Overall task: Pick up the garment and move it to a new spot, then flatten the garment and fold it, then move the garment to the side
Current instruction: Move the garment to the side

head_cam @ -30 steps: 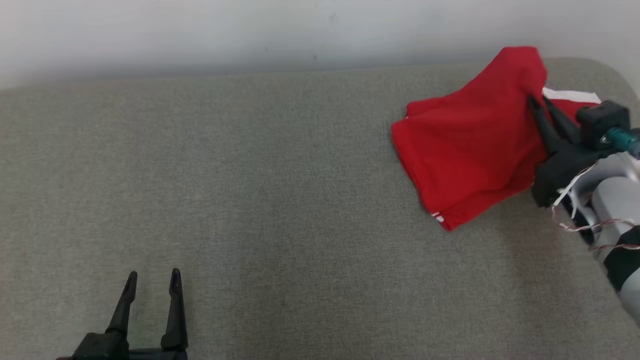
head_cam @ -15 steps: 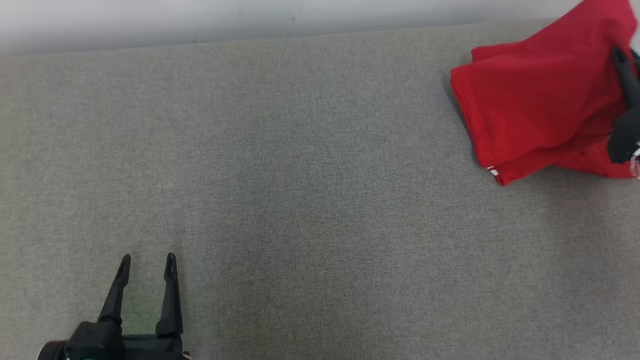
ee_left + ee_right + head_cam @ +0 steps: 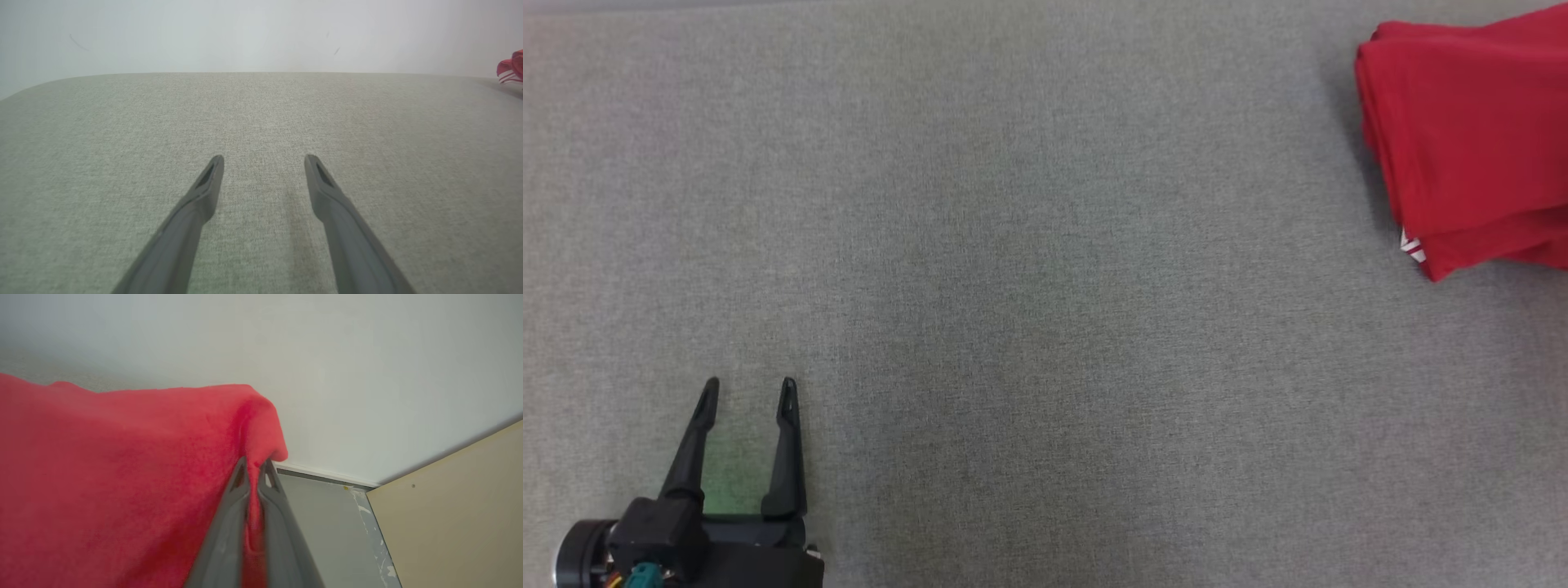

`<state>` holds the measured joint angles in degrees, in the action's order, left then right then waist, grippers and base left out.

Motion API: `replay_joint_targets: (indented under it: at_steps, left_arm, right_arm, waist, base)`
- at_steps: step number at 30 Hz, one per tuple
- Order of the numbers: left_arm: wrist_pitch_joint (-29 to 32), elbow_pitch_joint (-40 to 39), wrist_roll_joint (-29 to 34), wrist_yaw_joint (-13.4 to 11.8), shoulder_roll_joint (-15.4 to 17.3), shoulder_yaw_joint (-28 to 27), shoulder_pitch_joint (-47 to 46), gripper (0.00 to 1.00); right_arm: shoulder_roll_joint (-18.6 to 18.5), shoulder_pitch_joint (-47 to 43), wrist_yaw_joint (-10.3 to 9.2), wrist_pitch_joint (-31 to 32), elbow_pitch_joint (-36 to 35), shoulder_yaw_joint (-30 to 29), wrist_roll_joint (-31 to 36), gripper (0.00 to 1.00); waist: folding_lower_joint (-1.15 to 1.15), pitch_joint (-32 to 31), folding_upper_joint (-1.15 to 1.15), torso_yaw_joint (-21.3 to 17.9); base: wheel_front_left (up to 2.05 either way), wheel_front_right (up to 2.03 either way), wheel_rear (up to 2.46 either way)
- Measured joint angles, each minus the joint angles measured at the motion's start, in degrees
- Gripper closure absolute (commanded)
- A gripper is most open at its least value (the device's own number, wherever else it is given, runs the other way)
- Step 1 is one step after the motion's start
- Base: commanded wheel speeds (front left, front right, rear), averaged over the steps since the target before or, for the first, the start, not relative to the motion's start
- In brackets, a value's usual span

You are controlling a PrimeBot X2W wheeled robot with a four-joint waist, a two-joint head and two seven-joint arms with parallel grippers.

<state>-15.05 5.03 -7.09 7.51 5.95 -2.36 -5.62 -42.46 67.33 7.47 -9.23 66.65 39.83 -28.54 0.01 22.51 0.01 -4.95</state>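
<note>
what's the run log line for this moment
right gripper: shut on red garment edge | left gripper: open, empty, above grey surface | red garment: folded, far right in head view

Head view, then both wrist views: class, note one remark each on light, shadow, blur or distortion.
Head view: even light, the red garment throws a soft shadow leftward onto the grey surface. Left wrist view: wide lens bows the surface's far edge; left pincer looks soft. Right wrist view: garment near the right pincer is blurred.
</note>
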Motion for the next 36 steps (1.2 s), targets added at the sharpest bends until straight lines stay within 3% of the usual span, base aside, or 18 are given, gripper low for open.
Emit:
replay_joint_targets:
  at_steps: [2, 3, 4, 11, 16, 20, 25, 31, 36]
  left_arm:
    - [0.0, -0.3, 0.0, 0.0, 0.1, -0.1, -0.3, 0.00]
    - [0.0, -0.3, 0.0, 0.0, 0.1, -0.2, -0.3, 0.00]
    - [0.0, -0.3, 0.0, 0.0, 0.1, -0.2, -0.3, 0.00]
    - [0.0, -0.1, 0.1, 0.0, -0.6, -1.0, -0.2, 0.00]
    - [0.0, 0.4, 0.0, 0.0, -1.3, -1.5, 1.1, 0.00]
    - [0.0, 1.2, -0.5, 0.0, -1.8, -2.1, 2.3, 0.00]
    - [0.0, 1.9, -1.2, 0.0, -2.1, -2.4, 4.6, 0.00]
    - [0.0, 2.4, -1.2, 0.0, -2.5, -1.8, 6.8, 0.00]
    - [0.0, 2.5, -1.2, 0.0, -2.8, -1.8, 8.0, 0.00]
  right_arm:
    - [0.4, 0.6, -0.01, -0.5, 2.1, -0.5, 0.1, 1.00]
    - [0.5, 0.8, -0.01, -0.8, 3.0, -0.5, 0.7, 0.34]
    - [0.7, 0.8, -0.01, -0.7, 3.6, -0.3, 1.1, 0.00]
    - [1.5, 1.3, -0.01, -2.8, 6.2, -0.6, 4.4, 0.00]
    - [4.2, 2.6, -0.01, -5.5, 4.8, -7.2, 0.8, 0.00]
    - [4.9, -0.7, -0.01, -5.8, -5.7, -15.1, -0.2, 0.00]
    - [7.7, -14.9, -0.01, -5.9, -17.7, -28.1, 1.7, 0.00]
    - [16.3, -32.3, -0.01, -5.9, -31.1, -39.2, 8.2, 0.00]
    - [24.7, -43.3, -0.01, -5.9, -40.4, -42.7, 11.8, 0.00]
  waist:
    - [0.00, 0.6, 0.00, 0.1]
    - [0.00, 0.9, 0.00, 0.2]
    - [0.00, 1.1, 0.00, 0.3]
    - [-0.01, -0.1, 0.00, 0.2]
    - [-0.01, -2.6, -0.01, 0.0]
    - [-0.01, -5.2, -0.01, -0.2]
    - [-0.02, -9.0, -0.01, -0.2]
    - [-0.02, -13.4, -0.01, 0.4]
    - [-0.03, -16.2, -0.02, 1.4]
  base:
    - [0.00, 0.00, 0.00]
    - [0.00, 0.00, 0.00]
    - [0.00, 0.00, 0.00]
    - [0.00, 0.00, 0.00]
    - [0.00, 0.00, 0.00]
    - [0.00, 0.00, 0.00]
    - [0.00, 0.00, 0.00]
    - [0.00, 0.00, 0.00]
    - [0.00, 0.00, 0.00]
